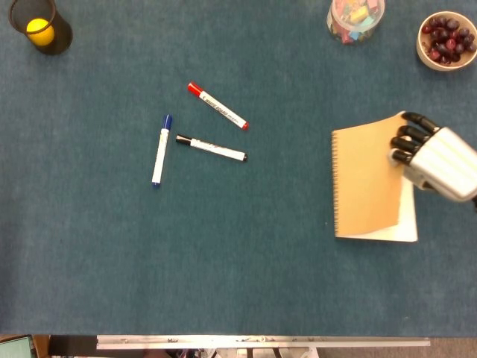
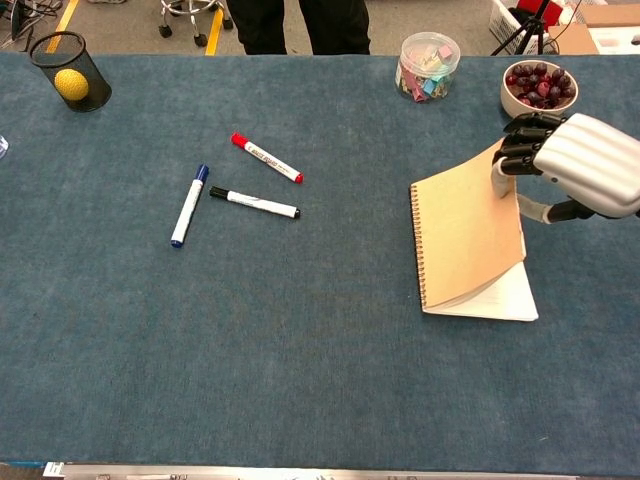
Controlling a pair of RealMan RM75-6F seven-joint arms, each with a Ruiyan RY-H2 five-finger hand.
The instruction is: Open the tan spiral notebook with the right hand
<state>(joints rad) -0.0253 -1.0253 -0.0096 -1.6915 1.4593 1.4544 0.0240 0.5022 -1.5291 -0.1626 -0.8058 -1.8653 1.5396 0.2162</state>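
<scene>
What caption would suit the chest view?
Right hand lifts the tan notebook's cover, white pages showing beneath.

You had no legible text anywhere; print on the red marker and black marker barrels was too small to read.

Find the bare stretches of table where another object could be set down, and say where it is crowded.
Free: the wide near strip along the table edge, below the markers and the notebook; also the gap between them. Crowded: the far right corner, with the clip jar, fruit bowl and right robot hand lifting the cover.
</scene>
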